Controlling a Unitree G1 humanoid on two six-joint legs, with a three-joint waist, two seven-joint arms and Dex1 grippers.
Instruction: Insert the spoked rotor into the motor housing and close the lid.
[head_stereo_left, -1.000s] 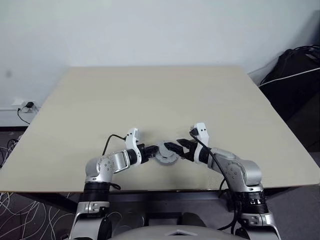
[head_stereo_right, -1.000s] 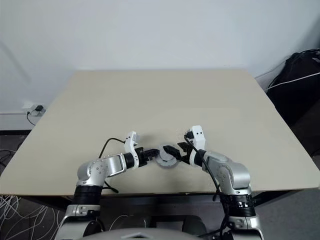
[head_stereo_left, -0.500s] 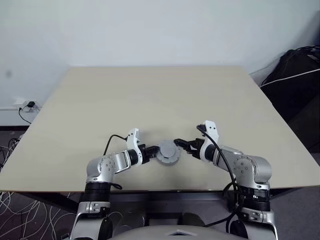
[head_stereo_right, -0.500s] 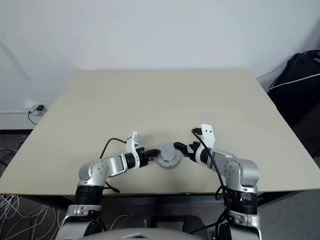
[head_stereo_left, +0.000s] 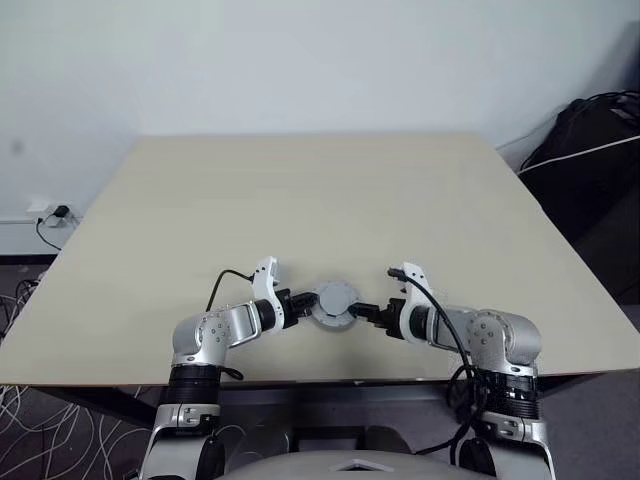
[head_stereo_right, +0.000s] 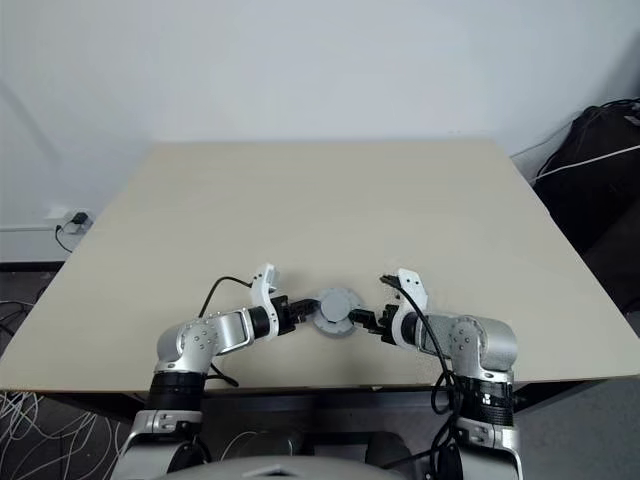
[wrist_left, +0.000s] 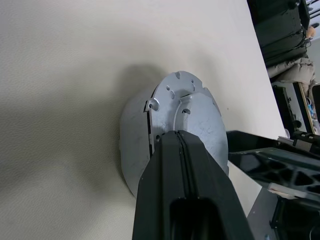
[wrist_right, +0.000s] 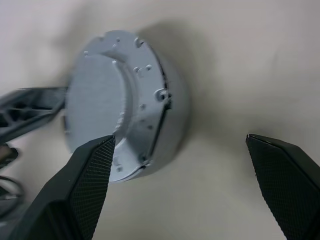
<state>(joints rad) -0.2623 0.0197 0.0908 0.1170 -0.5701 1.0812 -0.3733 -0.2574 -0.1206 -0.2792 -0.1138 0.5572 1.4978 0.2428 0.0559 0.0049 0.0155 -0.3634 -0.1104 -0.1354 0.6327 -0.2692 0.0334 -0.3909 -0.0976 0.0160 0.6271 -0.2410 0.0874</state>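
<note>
Beige counter (head_stereo_left: 320, 190) carries one closed stack near its front edge: the lid (head_stereo_left: 334, 298) sits on the motor housing (wrist_right: 172, 107), so assembly looks essentially done. Left end effector (head_stereo_left: 300, 304) is clenched at its rim; right end effector (head_stereo_left: 366, 311) stands released beside it.

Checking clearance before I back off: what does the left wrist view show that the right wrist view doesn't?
Left wrist view: the left gripper, jaws shut, reaching over the lid, plus the table edge with dark bags beyond. Right wrist view: the right gripper, jaws wide open, one by the lid's rim, the other over bare table. Shared: the lid seated on a grey round body, with the opposite gripper close beside it.
</note>
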